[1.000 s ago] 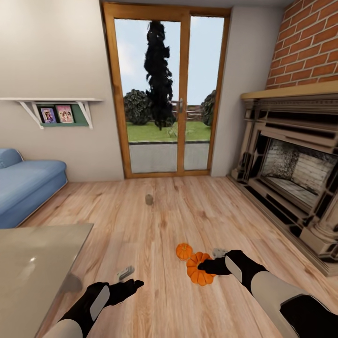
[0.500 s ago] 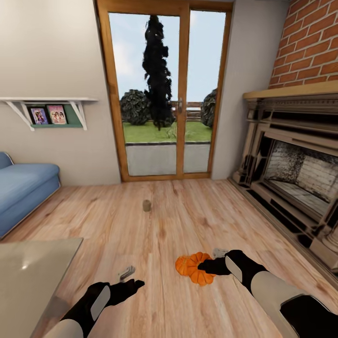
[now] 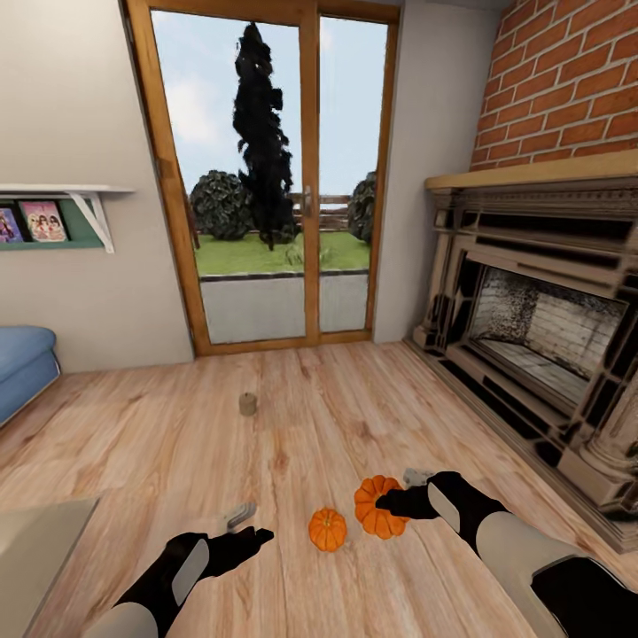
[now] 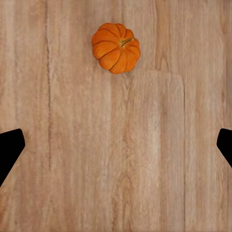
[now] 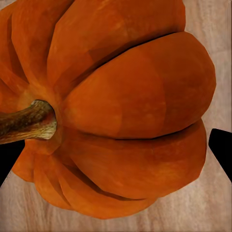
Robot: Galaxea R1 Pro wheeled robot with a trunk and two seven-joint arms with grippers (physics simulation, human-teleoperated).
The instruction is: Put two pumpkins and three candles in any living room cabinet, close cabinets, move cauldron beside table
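Observation:
My right gripper (image 3: 390, 503) is shut on one orange ribbed pumpkin (image 3: 376, 509) and holds it well above the wooden floor. In the right wrist view that pumpkin (image 5: 125, 111) sits close up between the two dark fingertips, its stem to one side. The other pumpkin (image 3: 328, 529) rests on the floor between my two hands. It also lies ahead of the open left gripper (image 4: 116, 150) in the left wrist view, as a small pumpkin (image 4: 116, 47) on bare boards. My left gripper (image 3: 246, 525) hovers well above the floor with nothing in it. A tan candle (image 3: 248, 404) stands farther off on the floor.
A corner of the glossy low table (image 3: 35, 540) shows at the lower left, and the blue sofa (image 3: 22, 372) beyond it. A dark fireplace (image 3: 532, 337) with its stepped hearth runs along the right. Glass doors (image 3: 266, 177) close the far wall.
The head view has swung right, so sofa, table and doors slid left in the picture. The floor pumpkin now shows left of the held one. Both arms keep their pose.

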